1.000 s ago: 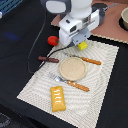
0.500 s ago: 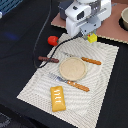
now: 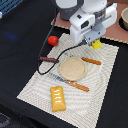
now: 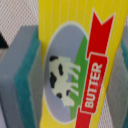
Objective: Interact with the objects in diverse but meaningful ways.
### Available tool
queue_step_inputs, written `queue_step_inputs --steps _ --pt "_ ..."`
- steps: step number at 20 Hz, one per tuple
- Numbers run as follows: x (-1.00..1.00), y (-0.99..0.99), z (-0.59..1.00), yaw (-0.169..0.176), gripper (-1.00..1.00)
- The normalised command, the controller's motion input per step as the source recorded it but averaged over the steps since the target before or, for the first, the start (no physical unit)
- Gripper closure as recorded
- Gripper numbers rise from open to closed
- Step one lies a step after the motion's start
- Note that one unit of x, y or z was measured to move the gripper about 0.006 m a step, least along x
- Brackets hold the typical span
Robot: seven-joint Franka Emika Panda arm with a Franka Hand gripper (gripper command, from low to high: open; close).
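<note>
Wrist view fills with a yellow butter block, cow label facing the lens, flanked on both sides by the grey-and-teal pads of the jaws, which look closed against it, probably to carry it. From outside, the block hangs under the gripper above the striped placemat, near the plate.

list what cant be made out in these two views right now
- Exterior view: the gripper fingertips are mostly hidden by the grey bracket and the butter; only a corner of the yellow butter block shows.
- Exterior view: the bowl is cut off by the picture's edge.
- Wrist view: the butter block fills the frame, hiding most of the mat; edges blurred.
</note>
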Motion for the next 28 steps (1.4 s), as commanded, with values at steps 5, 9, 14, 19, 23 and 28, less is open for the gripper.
queue_step_inputs --steps 5,9,14,19,23,28 --pt "0.3 0.01 -0.05 0.0 1.0" --pt "0.27 0.02 -0.02 0.0 -1.0" --pt "0.3 0.06 -0.01 0.0 -1.0" --pt "0.36 0.12 0.02 0.0 -1.0" --pt "0.22 0.05 0.52 0.0 -1.0" --pt "0.0 -0.34 0.94 0.0 -1.0"
